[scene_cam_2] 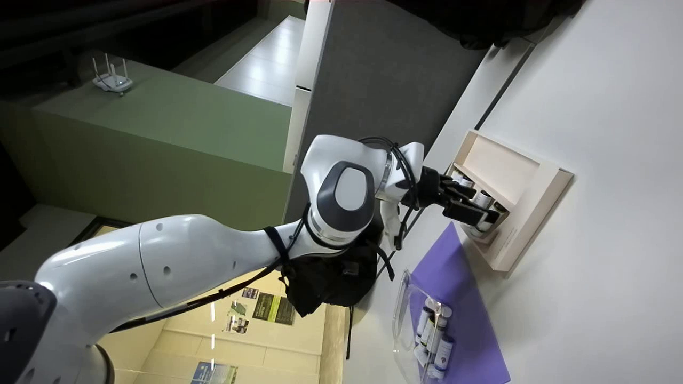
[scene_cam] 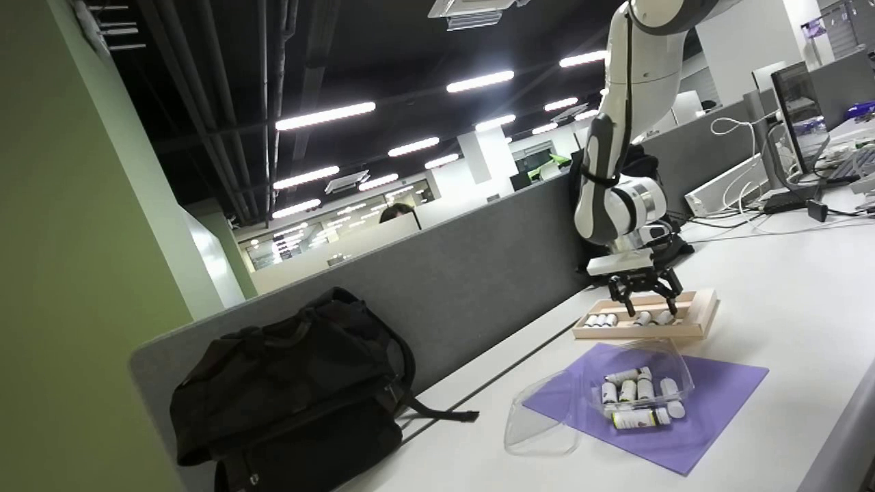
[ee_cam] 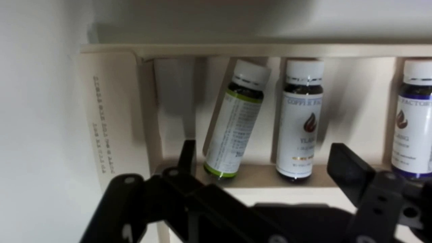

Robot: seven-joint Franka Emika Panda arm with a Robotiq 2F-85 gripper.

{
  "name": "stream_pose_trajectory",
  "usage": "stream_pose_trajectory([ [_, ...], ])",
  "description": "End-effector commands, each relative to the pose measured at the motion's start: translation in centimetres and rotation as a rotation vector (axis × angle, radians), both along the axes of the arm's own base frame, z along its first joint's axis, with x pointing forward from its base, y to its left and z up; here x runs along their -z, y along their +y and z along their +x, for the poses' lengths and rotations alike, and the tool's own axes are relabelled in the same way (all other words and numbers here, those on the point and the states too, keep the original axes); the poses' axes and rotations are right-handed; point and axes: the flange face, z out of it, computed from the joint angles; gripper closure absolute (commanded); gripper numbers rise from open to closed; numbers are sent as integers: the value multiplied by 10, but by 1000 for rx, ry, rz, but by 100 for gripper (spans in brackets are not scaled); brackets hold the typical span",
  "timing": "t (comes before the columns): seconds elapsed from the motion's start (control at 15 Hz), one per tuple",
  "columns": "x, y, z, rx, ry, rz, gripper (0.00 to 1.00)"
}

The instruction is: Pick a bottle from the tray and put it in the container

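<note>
Holding our black two-fingered hand (ee_cam: 263, 150) spread wide, we see a white-capped, green-banded bottle (ee_cam: 234, 123) lying slanted in the tan rectangular tray (scene_cam: 698, 314). Likely light, stiff and slippery, it wants gripping across its label.

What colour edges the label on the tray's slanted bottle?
Lime green; the slanted bottle shows best in the wrist view.

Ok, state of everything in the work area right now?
Gripper, open
Tray, uncovered, partly filled
Green-banded bottle, capped, slanted
Wrist view's middle bottle, capped, nearly square to the tray
Wrist view's right-edge bottle, capped, partly out of frame
Clear container, open, bottles inside
Clear lid, open, beside the container
Purple sheet, flat
</note>
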Motion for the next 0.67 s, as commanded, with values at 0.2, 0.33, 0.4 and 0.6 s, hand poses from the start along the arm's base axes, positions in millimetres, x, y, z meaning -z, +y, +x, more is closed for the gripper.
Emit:
stream_pose_trajectory([
  [0.2,-6,-2,10,24,-41,-25,0],
  [0.33,-4,-1,7,17,12,11,0],
  [0.4,-3,0,5,13,40,29,0],
  [0.6,-1,1,4,16,66,36,0],
])
